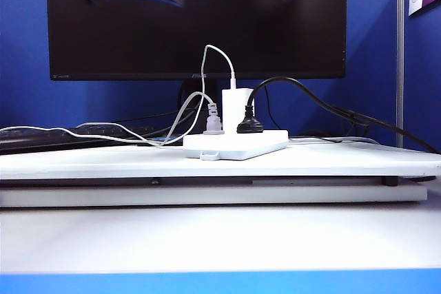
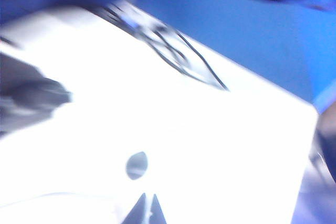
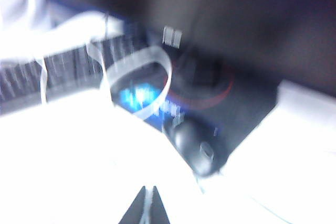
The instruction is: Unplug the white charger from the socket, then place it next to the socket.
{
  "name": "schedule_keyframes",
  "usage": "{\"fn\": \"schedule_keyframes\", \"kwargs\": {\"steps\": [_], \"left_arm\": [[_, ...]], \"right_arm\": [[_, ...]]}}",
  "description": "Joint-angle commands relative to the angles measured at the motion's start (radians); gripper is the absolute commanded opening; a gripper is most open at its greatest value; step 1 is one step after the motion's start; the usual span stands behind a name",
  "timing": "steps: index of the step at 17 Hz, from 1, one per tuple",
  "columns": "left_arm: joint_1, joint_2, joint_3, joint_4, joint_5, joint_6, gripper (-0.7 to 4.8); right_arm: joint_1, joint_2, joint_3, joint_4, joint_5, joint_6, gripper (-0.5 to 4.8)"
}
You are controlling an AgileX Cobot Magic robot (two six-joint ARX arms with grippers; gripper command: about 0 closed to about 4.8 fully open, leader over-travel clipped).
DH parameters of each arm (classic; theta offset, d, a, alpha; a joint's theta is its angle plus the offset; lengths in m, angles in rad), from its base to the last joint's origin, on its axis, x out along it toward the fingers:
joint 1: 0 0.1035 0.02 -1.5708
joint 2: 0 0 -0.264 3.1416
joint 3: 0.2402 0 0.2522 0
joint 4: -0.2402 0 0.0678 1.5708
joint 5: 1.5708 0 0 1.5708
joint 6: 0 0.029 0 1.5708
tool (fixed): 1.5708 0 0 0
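White charger (image 1: 236,106) stood upright, plugged into the socket (image 1: 235,145) at table centre.
Your right gripper (image 3: 147,203) and left gripper (image 2: 146,208), both closed, hung high at twelve o'clock; neither looked nearer.

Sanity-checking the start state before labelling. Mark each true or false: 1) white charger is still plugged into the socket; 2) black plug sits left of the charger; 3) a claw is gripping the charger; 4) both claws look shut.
1) True: the white charger stands upright in the socket.
2) False: the black plug is on the charger's right in the exterior view; the small grey plug is on its left.
3) False: neither claw touches it.
4) True: left claw and right claw each show fingertips together, holding nothing.
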Motion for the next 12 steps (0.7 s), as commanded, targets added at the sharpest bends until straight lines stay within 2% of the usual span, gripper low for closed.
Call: {"fn": "schedule_keyframes", "kwargs": {"steps": [1, 4, 5, 7, 8, 12], "left_arm": [[-0.069, 0.031, 0.005, -0.016, -0.029, 0.06, -0.05], [-0.081, 0.055, 0.005, -0.038, -0.13, 0.063, -0.05], [-0.08, 0.055, 0.005, -0.045, -0.143, 0.064, -0.05], [-0.08, 0.055, 0.005, -0.049, -0.16, 0.063, -0.05], [-0.08, 0.055, 0.005, -0.056, -0.16, 0.063, -0.05], [-0.08, 0.055, 0.005, -0.082, -0.16, 0.063, -0.05]], "right_arm": [[0.001, 0.082, 0.004, 0.008, -0.124, -0.059, -0.06], [0.012, 0.132, 0.004, -0.011, -0.172, -0.145, -0.01], [0.013, 0.142, 0.004, -0.016, -0.175, -0.145, 0.66], [0.025, 0.162, 0.004, -0.02, -0.175, -0.152, 3.22], [0.026, 0.177, 0.004, -0.015, -0.187, -0.172, 3.36], [0.037, 0.211, 0.005, -0.011, -0.216, -0.286, 3.14]]}}
